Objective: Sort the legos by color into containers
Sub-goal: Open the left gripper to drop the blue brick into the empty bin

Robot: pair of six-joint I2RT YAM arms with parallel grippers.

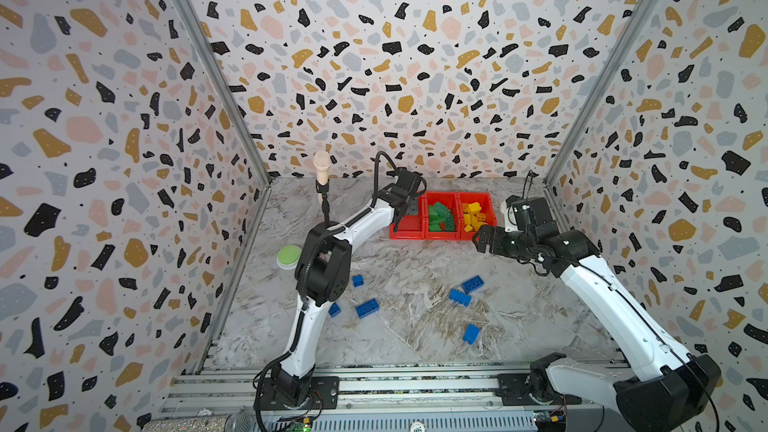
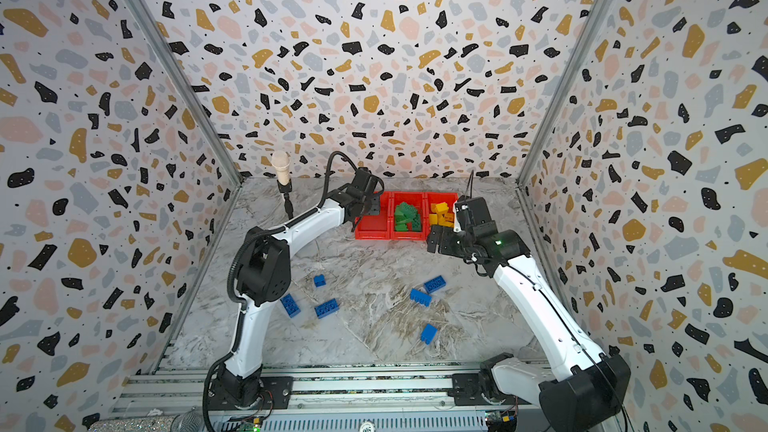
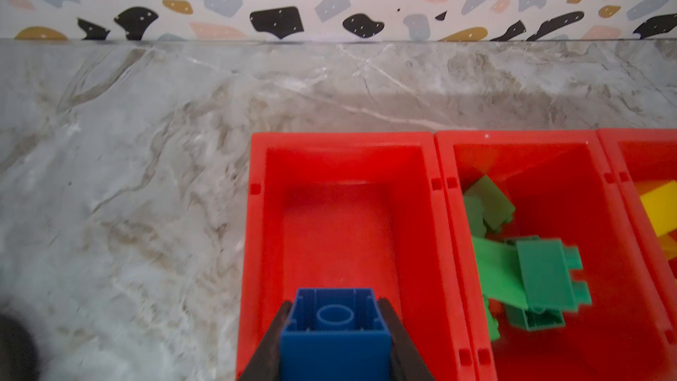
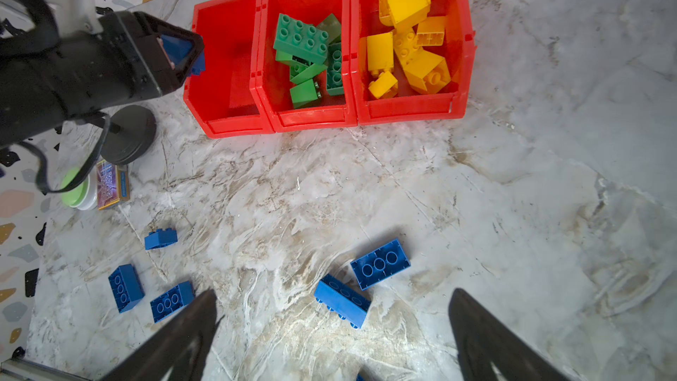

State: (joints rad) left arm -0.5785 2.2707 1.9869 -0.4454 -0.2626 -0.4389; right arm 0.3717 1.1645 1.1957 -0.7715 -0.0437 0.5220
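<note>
left gripper (image 3: 335,304): dark wedge fingers clamped on the flanks of a square blue brick (image 3: 335,339). its hollow underside, with one round tube, faces the wrist camera. the brick hangs over the left bin (image 3: 256,214), glossy red plastic with smooth walls. in both top views the wrist hides the brick.

middle bin (image 4: 311,119): studded green bricks (image 4: 302,36), heaped, some tilted. right bin (image 4: 410,115): chunky yellow bricks (image 4: 408,1), jumbled. the three bins are joined wall to wall.

right gripper (image 4: 331,298): jaws spread wide, released, hovering over the veined grey marble-look tabletop (image 4: 549,177).

six loose blue bricks (image 1: 367,308) lie on the tabletop in a top view, several hollow side up, two long ones just beside each other. one is only a sliver at the edge of the right wrist view.

round green button (image 1: 289,256), white rim, partly behind the left arm.
</note>
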